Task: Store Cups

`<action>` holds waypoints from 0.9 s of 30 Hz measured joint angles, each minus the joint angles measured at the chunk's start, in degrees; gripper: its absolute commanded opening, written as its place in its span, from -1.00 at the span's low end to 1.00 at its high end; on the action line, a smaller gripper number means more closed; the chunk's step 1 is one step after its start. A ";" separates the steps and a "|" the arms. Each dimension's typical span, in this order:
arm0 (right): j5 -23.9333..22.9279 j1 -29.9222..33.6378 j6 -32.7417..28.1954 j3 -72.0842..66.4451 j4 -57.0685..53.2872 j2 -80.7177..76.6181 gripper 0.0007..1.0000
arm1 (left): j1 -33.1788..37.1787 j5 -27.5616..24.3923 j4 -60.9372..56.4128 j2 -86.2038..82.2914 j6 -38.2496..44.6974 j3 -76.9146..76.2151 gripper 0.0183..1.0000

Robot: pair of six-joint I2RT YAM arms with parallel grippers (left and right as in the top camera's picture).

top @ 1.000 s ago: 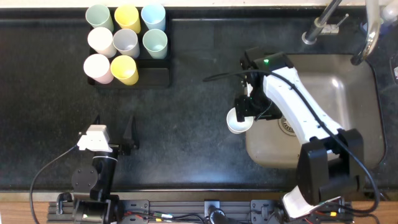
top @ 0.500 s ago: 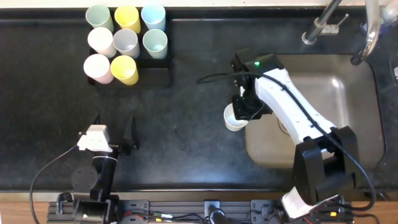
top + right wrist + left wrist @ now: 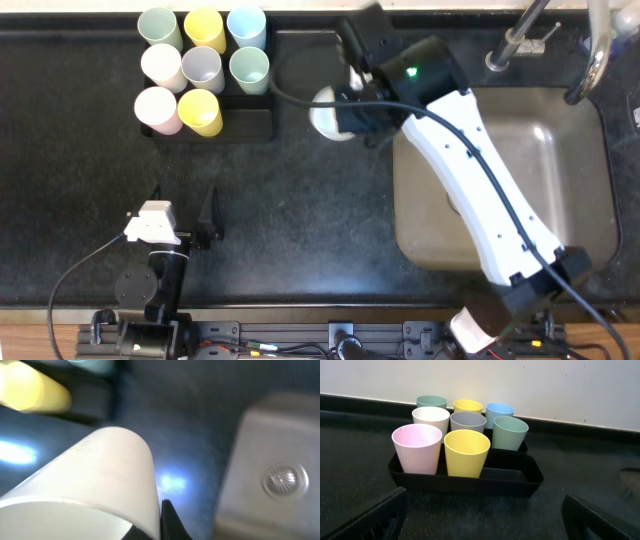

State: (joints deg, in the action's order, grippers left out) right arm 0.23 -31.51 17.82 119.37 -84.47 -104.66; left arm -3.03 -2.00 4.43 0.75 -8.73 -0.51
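Note:
A black tray (image 3: 250, 122) at the back left holds several upright pastel cups (image 3: 203, 70), with its front right slot bare (image 3: 505, 476). My right gripper (image 3: 342, 108) hangs lifted just right of the tray, shut on a white cup (image 3: 326, 112) that looks large and tilted in the right wrist view (image 3: 95, 480). My left gripper (image 3: 183, 205) rests open near the front left, facing the tray, with its two dark fingers (image 3: 367, 517) apart and nothing between them.
A steel sink (image 3: 570, 150) fills the right side, its drain (image 3: 281, 480) mostly hidden from above by the right arm, and a tap (image 3: 520, 35) stands behind it. The dark counter (image 3: 280, 220) lies between the tray and the arm bases.
The right arm has swung up and left from the sink's edge toward the tray, carrying the white cup and lifting it. The left arm has not moved.

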 measured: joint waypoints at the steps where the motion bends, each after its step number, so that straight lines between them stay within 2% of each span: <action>1: 0.02 -1.22 1.07 3.76 -0.50 -1.29 -0.91 | 0.00 0.02 0.00 0.00 0.00 0.00 1.00; 5: 1.62 -4.48 5.05 11.78 -0.31 -7.80 -0.92 | 0.00 0.00 0.00 0.00 0.00 0.00 1.00; 10: 2.80 -6.23 9.07 12.66 2.89 -17.29 -0.91 | 0.00 0.02 0.00 0.00 0.00 0.00 1.00; 27: 5.18 -6.56 12.46 12.61 10.01 -26.34 -0.92 | 0.00 0.00 0.00 0.00 0.00 0.00 1.00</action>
State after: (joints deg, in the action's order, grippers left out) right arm 5.41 -38.06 30.28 131.98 -74.46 -131.00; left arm -3.03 -2.00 4.43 0.75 -8.73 -0.51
